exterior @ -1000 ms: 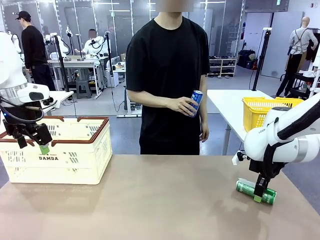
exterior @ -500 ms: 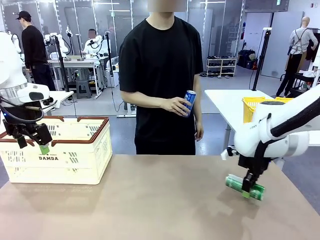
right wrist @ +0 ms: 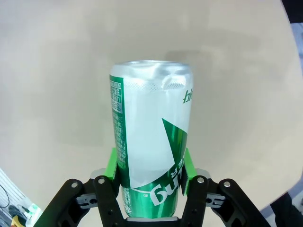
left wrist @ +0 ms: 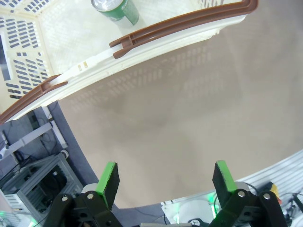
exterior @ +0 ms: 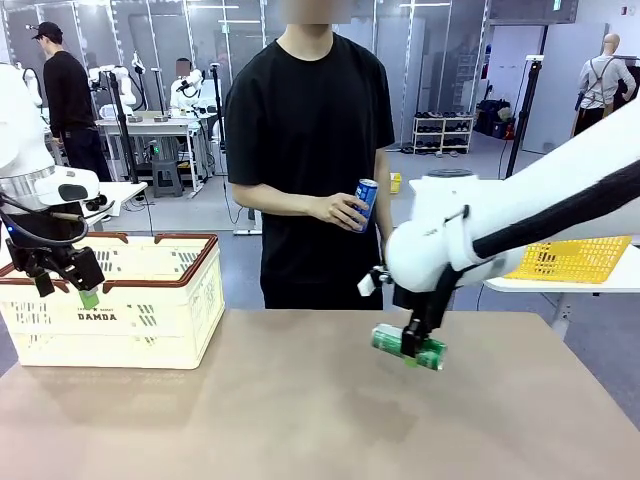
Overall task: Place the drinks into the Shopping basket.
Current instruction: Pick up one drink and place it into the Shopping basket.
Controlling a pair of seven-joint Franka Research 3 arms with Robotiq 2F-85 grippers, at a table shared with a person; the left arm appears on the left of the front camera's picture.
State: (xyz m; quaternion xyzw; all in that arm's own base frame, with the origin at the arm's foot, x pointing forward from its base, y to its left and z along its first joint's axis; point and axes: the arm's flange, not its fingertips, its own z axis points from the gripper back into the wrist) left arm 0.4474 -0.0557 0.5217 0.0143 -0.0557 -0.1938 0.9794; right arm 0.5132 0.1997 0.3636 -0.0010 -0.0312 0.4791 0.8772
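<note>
Slim green metal drink can [right wrist: 151, 123]: probably light, slick, dentable; right pincer [right wrist: 150, 165] pinches its sidewall; left pincer [left wrist: 165, 182] spread.

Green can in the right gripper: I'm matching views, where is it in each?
Front view: green can right of centre, sideways in the right gripper, over the table.
Right wrist view: green can centre, between the pads.
Left wrist view: a different can, top, inside the Shopping basket.
Shared landmark: the brown table.

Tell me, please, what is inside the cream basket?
One green can shows inside the basket. From the front its wall hides the floor, so more cans cannot be ruled out.
</note>
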